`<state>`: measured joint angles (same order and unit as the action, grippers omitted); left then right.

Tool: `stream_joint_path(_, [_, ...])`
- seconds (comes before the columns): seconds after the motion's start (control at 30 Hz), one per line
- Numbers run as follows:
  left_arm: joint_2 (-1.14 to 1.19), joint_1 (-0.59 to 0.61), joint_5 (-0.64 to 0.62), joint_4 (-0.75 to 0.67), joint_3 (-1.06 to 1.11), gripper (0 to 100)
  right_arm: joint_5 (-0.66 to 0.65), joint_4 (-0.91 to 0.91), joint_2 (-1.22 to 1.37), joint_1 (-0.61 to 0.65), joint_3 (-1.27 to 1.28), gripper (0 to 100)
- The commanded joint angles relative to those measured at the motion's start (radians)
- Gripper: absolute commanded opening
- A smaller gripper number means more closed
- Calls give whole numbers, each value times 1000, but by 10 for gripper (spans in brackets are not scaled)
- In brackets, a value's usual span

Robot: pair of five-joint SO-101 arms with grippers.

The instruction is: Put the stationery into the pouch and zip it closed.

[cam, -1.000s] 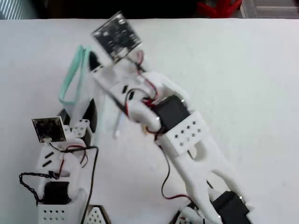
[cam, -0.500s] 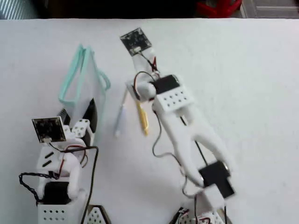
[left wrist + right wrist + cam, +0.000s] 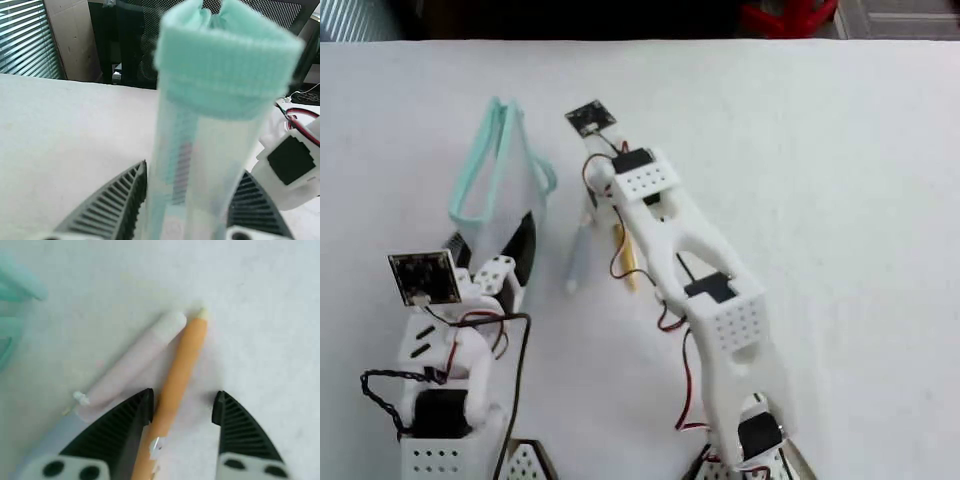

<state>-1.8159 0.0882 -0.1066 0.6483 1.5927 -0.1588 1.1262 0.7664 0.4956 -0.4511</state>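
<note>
Right pincer (image 3: 183, 396) has dropped astride orange pen (image 3: 187, 347) — jaws apart.

The clear pouch (image 3: 222, 75) is edged in mint green. An orange pen (image 3: 177, 375) and a pale pink pen (image 3: 130, 362) are shown.

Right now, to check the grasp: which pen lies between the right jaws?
The orange pen, in the gap between the open jaws; the pale pen lies alongside, outside that gap.
</note>
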Motion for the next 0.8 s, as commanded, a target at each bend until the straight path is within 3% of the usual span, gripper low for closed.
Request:
stream_joint_path(0.0, [-8, -2, -12, 5, -38, 256, -2, 30, 35, -10, -101, 133])
stream_joint_path(0.1, [-8, -2, -14, 5, -38, 256, -2, 51, 61, -12, -141, 13])
stream_joint_path(0.57, [-8, -7, -14, 5, -32, 256, 9, 94, 59, -59, -150, 18])
stream_joint_path(0.77, [-8, -8, -12, 5, -31, 255, 147, 97, 36, -107, -143, 18])
